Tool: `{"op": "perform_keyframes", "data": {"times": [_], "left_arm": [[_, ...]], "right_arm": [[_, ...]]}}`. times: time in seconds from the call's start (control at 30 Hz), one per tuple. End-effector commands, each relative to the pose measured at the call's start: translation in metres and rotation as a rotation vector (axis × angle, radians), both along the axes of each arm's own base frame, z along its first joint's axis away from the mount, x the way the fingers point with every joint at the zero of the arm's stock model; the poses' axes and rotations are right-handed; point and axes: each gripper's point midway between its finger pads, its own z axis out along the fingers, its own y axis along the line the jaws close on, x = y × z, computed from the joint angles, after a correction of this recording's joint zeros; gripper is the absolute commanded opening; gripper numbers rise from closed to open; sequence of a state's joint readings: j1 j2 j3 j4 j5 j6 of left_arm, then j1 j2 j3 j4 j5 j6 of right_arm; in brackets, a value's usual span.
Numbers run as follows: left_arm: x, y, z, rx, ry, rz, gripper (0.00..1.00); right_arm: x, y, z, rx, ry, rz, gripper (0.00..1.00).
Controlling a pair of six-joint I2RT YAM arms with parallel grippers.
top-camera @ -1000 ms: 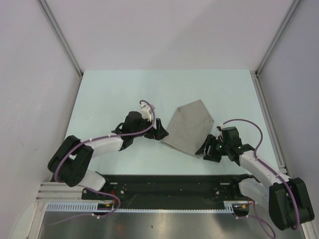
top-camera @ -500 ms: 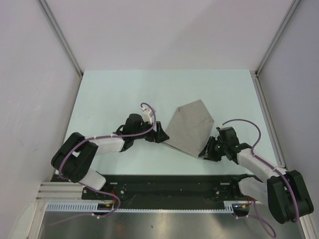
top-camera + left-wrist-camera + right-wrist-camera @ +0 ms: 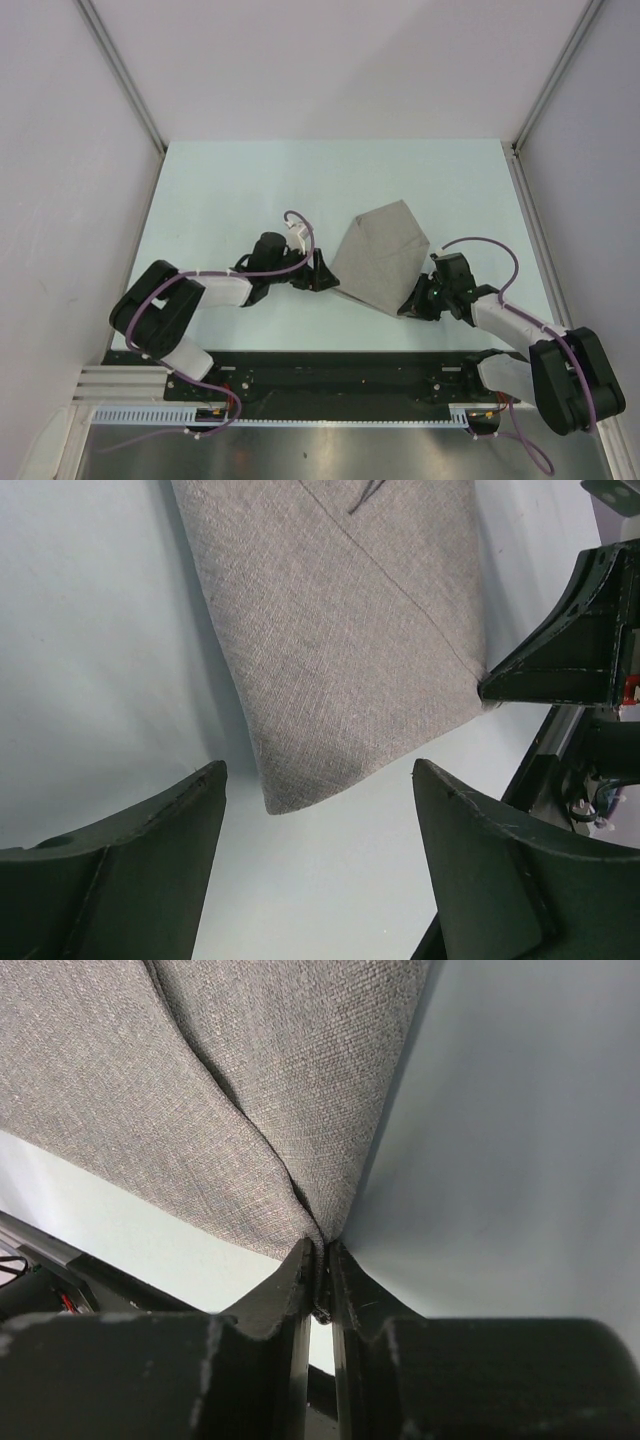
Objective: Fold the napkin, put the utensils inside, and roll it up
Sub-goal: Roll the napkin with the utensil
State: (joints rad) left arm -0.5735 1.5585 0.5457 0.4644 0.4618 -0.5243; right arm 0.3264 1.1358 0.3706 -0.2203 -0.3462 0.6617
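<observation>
The napkin is a grey-beige cloth lying folded on the pale table, with one point toward the back. Its near-right corner is pinched in my right gripper. In the right wrist view the jaws stand shut on that corner, and the napkin creases upward from the grip. My left gripper sits low at the napkin's left corner and is open. In the left wrist view that corner lies just ahead of the gap between the fingertips, untouched. The utensils are out of view.
The pale table is bounded by white walls with metal posts on the left and right. A black rail runs along the near edge between the arm bases. The right gripper's black body shows in the left wrist view.
My right gripper has shut on the napkin's near-right corner. The left arm has moved lower toward the left corner, its jaws a little narrower.
</observation>
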Motion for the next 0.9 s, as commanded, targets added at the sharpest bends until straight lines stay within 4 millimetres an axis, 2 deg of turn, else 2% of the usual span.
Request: {"op": "perform_keyframes", "data": {"times": [0.0,0.23,0.33,0.47,0.63,0.73,0.77,0.83,0.87], "left_arm": [[-0.002,-0.002,0.001,-0.030,-0.004,-0.017,0.76],[-0.004,-0.009,-0.004,-0.082,0.036,-0.022,0.70],[0.002,-0.014,-0.006,-0.110,0.043,-0.006,0.66],[0.004,-0.019,-0.008,-0.145,0.072,0.009,0.54],[0.001,-0.019,-0.012,-0.154,0.099,0.016,0.45],[-0.002,-0.018,-0.014,-0.168,0.123,0.023,0.36],[-0.003,-0.019,-0.015,-0.171,0.133,0.024,0.29],[-0.005,-0.019,-0.017,-0.178,0.163,0.029,0.23],[-0.005,-0.020,-0.018,-0.180,0.174,0.032,0.16]], "right_arm": [[0.008,-0.004,0.000,-0.042,-0.023,-0.014,0.15],[0.011,-0.004,0.001,-0.051,-0.028,-0.009,0.14],[0.011,-0.004,0.000,-0.056,-0.027,-0.008,0.14],[0.009,-0.002,-0.001,-0.063,-0.023,-0.002,0.14],[0.009,-0.005,-0.001,-0.088,-0.029,-0.004,0.14],[0.010,-0.006,0.000,-0.111,-0.038,0.003,0.16],[0.011,-0.007,0.001,-0.119,-0.044,0.005,0.18],[0.011,-0.009,0.002,-0.151,-0.047,0.011,0.22],[0.013,-0.011,0.005,-0.164,-0.061,0.014,0.25]]}}
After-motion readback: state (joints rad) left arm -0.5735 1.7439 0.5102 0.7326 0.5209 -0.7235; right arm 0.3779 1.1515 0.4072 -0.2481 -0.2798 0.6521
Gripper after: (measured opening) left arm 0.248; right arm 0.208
